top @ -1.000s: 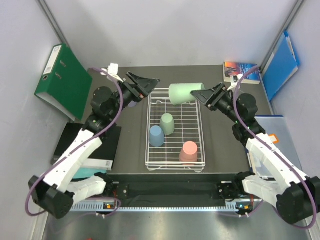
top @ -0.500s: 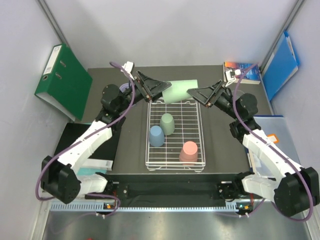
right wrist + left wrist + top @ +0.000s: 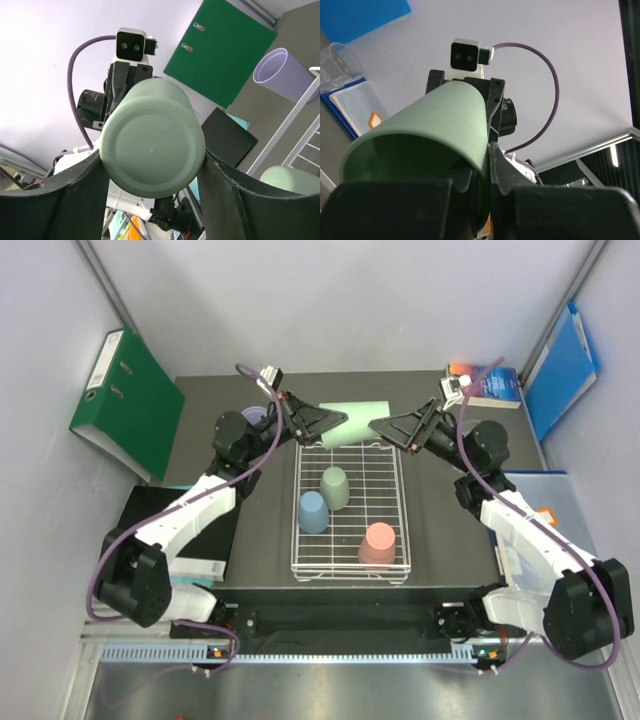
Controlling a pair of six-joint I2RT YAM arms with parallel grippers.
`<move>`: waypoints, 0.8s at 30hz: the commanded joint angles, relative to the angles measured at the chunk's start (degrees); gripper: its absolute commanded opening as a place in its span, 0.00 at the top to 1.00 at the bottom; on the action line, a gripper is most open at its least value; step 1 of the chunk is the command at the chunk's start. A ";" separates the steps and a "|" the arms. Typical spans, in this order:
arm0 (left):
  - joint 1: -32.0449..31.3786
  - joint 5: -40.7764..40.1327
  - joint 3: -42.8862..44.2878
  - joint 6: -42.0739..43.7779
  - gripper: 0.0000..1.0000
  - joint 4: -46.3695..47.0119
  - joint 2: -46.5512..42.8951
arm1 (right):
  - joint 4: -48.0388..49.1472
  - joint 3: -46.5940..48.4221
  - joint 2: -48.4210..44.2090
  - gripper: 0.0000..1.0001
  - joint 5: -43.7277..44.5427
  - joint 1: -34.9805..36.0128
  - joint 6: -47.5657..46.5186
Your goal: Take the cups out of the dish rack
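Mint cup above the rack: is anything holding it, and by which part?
Both grippers hold the mint cup. The right gripper clamps its closed base end from both sides; the left gripper pinches the wall at its open rim.

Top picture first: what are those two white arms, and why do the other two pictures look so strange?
This is a robot: two arms bolted to a table, each ending in a two-finger gripper. The top picture looks down from above; the other two come from cameras on each wrist, so fingers loom close. The right gripper clamps the closed end of a mint green cup held sideways in the air. The left gripper pinches the wall at its open rim. Below sits a white wire dish rack holding a green cup, a blue cup and a pink cup, upside down. A lilac cup lies outside it.
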 commanded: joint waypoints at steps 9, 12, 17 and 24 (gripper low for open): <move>0.37 -9.43 16.05 31.44 1.00 -45.18 -6.27 | -36.68 13.36 -4.71 0.00 11.94 1.35 -23.86; 0.46 -22.42 21.42 38.15 1.00 -62.26 -6.98 | -47.76 16.62 -6.20 0.00 21.08 1.61 -30.18; 0.55 -50.86 28.11 40.63 1.00 -87.27 -4.62 | -58.84 20.47 -7.18 0.00 36.56 1.87 -35.22; 0.55 -65.87 38.06 45.99 1.00 -106.24 4.71 | -76.43 29.72 1.79 0.00 46.94 3.01 -40.40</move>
